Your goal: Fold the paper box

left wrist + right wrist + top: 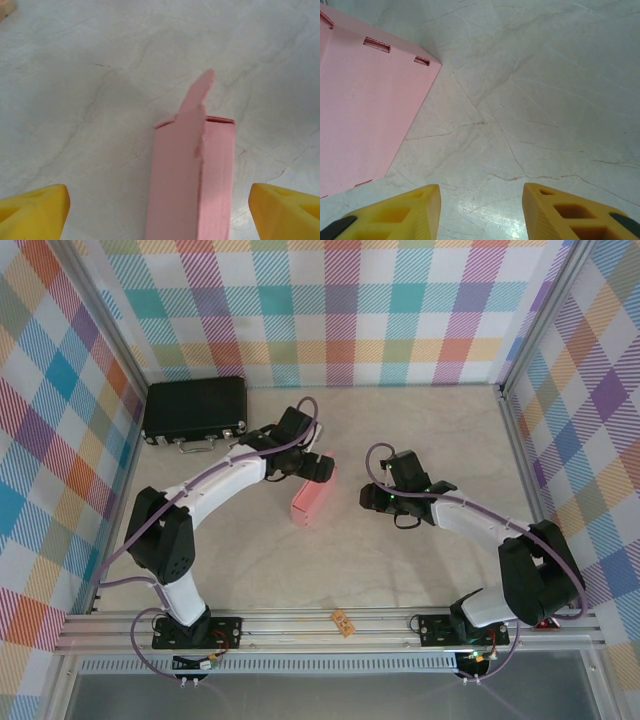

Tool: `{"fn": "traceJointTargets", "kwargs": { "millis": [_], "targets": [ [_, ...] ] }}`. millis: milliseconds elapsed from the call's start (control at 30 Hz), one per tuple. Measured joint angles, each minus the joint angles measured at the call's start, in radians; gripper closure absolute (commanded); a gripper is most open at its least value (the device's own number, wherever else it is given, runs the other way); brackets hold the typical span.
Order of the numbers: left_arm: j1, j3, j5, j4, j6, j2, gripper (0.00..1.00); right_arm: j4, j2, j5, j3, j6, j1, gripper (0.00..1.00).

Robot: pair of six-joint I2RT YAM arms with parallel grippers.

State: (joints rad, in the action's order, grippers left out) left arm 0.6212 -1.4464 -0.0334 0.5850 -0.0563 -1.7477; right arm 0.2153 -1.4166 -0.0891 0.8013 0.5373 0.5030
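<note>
One salmon-pink paper box (pixel 312 502), folded, flap (pixel 200 95) protruding

Bearing a narrow salmon-pink thin-card box (pixel 312 502) at frame centre on the pale, grey-veined marble-look tabletop (pixel 400 570); also carrying a black rectangular hard case (pixel 195 408), lying flat at upper left, well apart from the box.

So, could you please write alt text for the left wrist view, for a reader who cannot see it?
A salmon-pink paper box lies on a pale marbled table, running away from the camera inside the open left gripper, whose yellow fingers stand clear of it on both sides. A loose flap sticks out at its far end.
</note>
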Motion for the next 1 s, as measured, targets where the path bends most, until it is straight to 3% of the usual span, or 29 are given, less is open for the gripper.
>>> {"fn": "traceJointTargets", "kwargs": {
  "millis": [367,733,1000],
  "targets": [
    [0.074,-0.058,-0.072,0.079,0.084,-0.091,0.15,0.008,0.000,0.000,-0.022,0.000,-0.006,0.52],
    [0.111,-0.076,-0.131,0.135,0.140,-0.147,0.42,0.008,0.000,0.000,-0.024,0.000,-0.010,0.52],
    [0.111,-0.084,-0.157,0.151,0.217,-0.155,0.49,0.012,0.000,0.000,-0.040,0.000,-0.014,0.52]
  ]
}}
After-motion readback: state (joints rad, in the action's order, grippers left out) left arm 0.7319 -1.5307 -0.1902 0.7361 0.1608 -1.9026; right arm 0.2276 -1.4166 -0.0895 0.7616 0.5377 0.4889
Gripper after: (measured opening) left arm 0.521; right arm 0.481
